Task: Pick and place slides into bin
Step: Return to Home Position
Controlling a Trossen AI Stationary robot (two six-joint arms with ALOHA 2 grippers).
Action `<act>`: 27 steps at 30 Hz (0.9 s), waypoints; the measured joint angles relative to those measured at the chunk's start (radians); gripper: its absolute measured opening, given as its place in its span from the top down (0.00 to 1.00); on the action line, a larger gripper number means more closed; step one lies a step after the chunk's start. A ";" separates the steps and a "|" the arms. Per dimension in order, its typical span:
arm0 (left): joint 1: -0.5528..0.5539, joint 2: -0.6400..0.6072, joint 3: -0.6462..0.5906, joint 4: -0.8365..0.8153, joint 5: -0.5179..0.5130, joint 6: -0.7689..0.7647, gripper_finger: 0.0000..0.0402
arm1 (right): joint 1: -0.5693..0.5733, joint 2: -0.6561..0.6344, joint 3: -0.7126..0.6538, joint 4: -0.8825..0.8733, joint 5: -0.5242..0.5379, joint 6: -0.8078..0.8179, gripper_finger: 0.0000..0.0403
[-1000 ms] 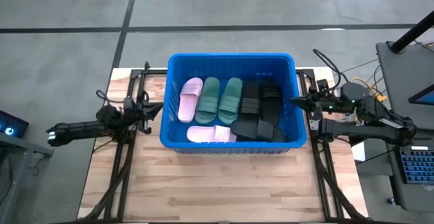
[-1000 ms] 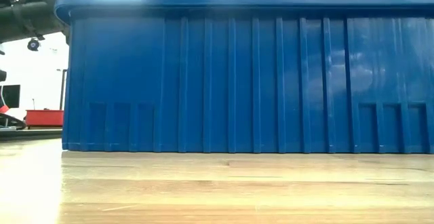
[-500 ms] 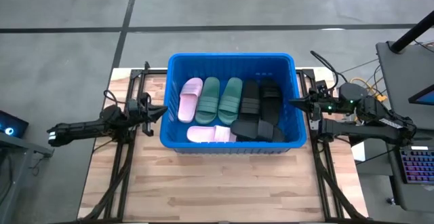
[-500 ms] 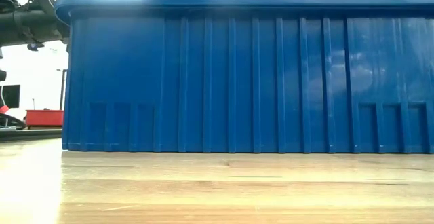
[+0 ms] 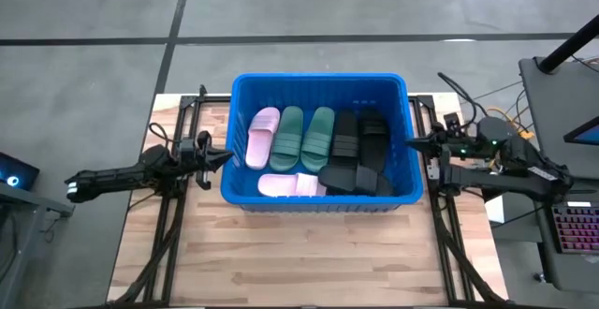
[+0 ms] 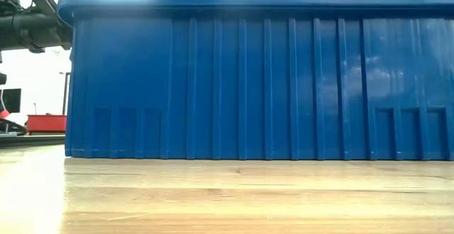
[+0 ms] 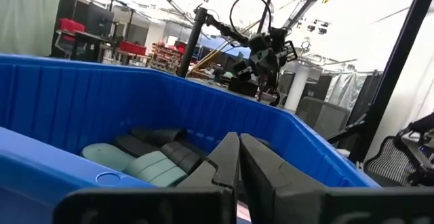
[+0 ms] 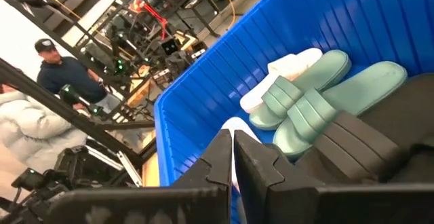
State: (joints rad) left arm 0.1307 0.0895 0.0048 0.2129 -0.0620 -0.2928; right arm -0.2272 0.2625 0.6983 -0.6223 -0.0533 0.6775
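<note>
The blue bin [image 5: 318, 79] stands on the far half of the wooden table and fills the low view [image 6: 248, 78]. Inside lie the slides: two pink [image 5: 262, 138] [image 5: 285, 185], two sage green [image 5: 291, 135] [image 5: 318, 132] and several black [image 5: 360, 139]. My left gripper [image 5: 226, 155] is shut, level, at the bin's left rim, pointing over it at the slides [image 7: 146, 164]. My right gripper [image 5: 409, 143] is shut at the bin's right rim, pointing in toward the black slides. Neither holds anything.
Bare wooden tabletop [image 5: 309, 262] lies in front of the bin. Dark arm frames run along both table sides [image 5: 168, 234] [image 5: 449, 243]. Beyond the table, the right wrist view shows two people [image 8: 61, 75] [image 8: 20, 115] among lab equipment.
My left gripper has tipped down to about level beside the bin's left rim, staying shut. The bin and the slides have not moved.
</note>
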 joint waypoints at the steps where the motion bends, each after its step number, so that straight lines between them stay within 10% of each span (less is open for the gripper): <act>1: 0.000 0.000 0.000 -0.001 0.000 -0.006 1.00 | 0.000 -0.019 0.000 -0.013 0.002 0.001 0.98; 14: -0.001 -0.001 0.000 0.068 0.008 -0.012 1.00 | 0.000 -0.220 -0.044 0.174 0.056 -0.170 0.98; 27: -0.001 0.005 0.000 0.075 0.005 -0.011 1.00 | 0.000 -0.262 -0.423 0.708 -0.029 -0.128 0.98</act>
State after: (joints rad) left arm 0.1299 0.0940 0.0048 0.2882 -0.0566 -0.3042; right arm -0.2268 0.0009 0.2749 0.0860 -0.0821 0.5492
